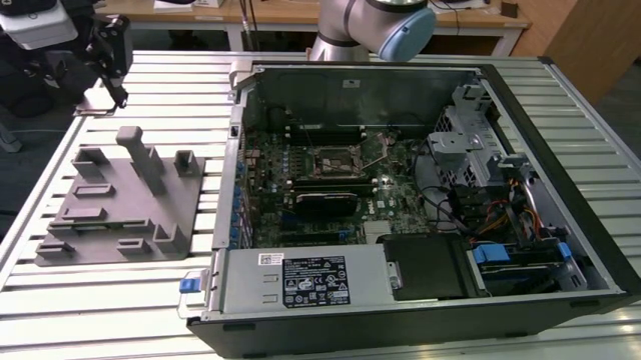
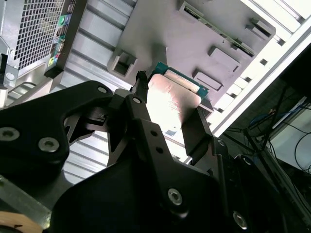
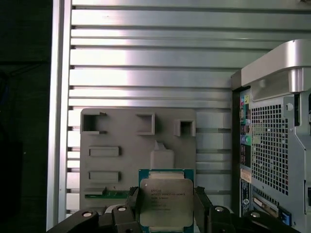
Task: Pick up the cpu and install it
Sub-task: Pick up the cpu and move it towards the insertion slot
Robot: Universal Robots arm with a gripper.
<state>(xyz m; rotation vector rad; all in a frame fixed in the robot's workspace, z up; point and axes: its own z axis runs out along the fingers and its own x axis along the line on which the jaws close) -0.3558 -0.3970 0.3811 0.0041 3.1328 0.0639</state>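
Your gripper (image 3: 166, 201) pinches the cpu (image 3: 166, 194) by two opposite edges, silver top showing. The cpu hangs off the worktop (image 3: 146, 63), near the far corner on the exterior view's left. The fixture (image 3: 126, 141) lies beside the case (image 3: 272, 145).

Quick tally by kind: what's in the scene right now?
cpu: 1 (held between the jaws)
gripper: 1
grey fixture plate: 1
open computer case: 1
Total: 4
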